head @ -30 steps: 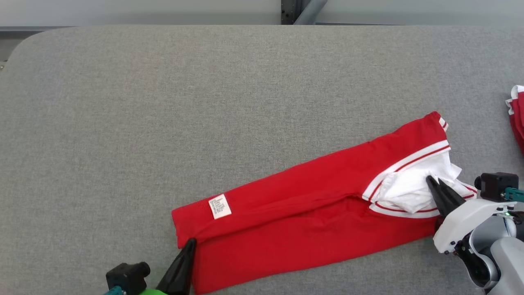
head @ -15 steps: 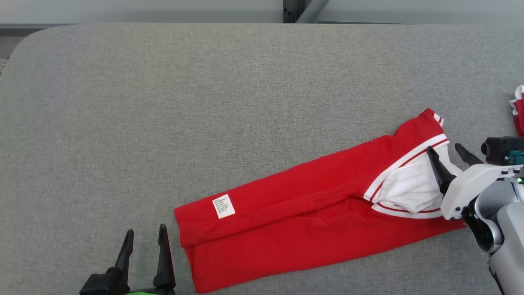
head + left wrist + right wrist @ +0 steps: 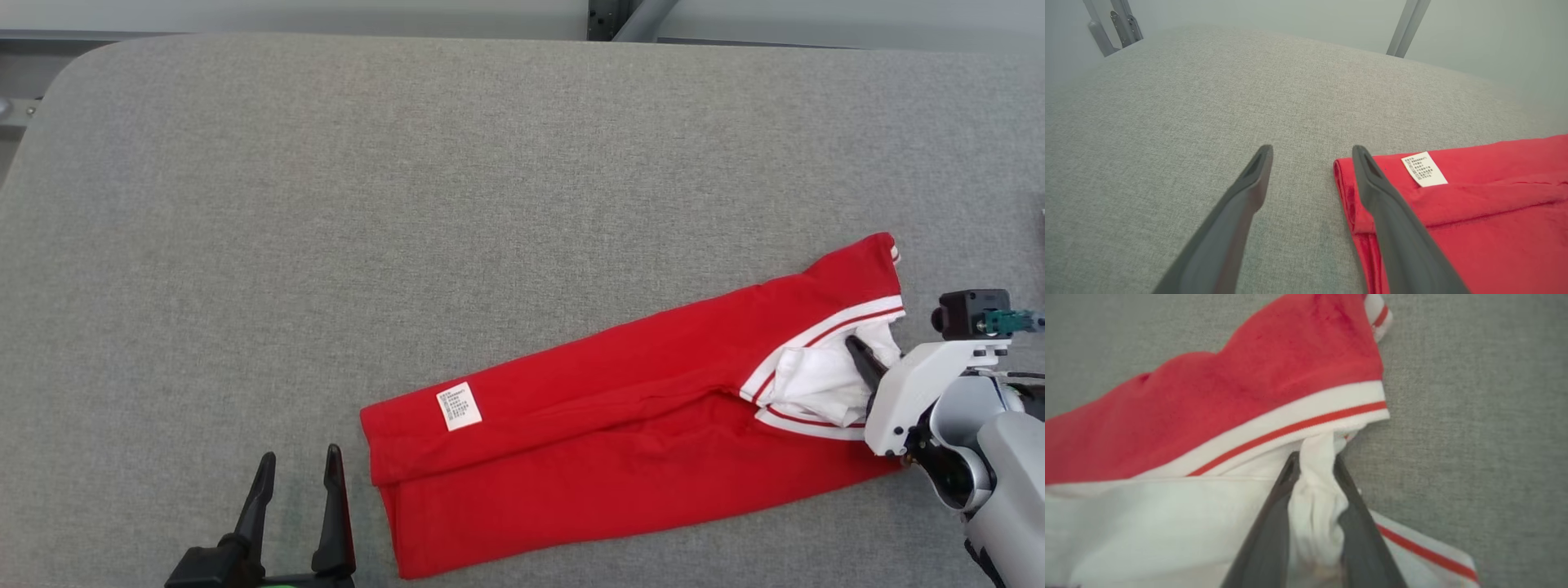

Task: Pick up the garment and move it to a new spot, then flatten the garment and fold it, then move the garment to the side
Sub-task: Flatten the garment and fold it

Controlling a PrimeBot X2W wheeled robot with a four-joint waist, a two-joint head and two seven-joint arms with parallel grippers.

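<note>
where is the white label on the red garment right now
In the head view the white label sits on the red garment near its left end, just up and right of the open left claw.

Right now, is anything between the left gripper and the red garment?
Nothing visible. The left gripper, jaws open, sits just beside the garment at its labelled end, with bare grey table between them.

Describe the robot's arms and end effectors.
The left end effector has two long tapered black fingers on a black base. The right end effector has dark fingers on a white moulded housing beside a black boxy module with a teal connector, plus a pale grey forearm.
</note>
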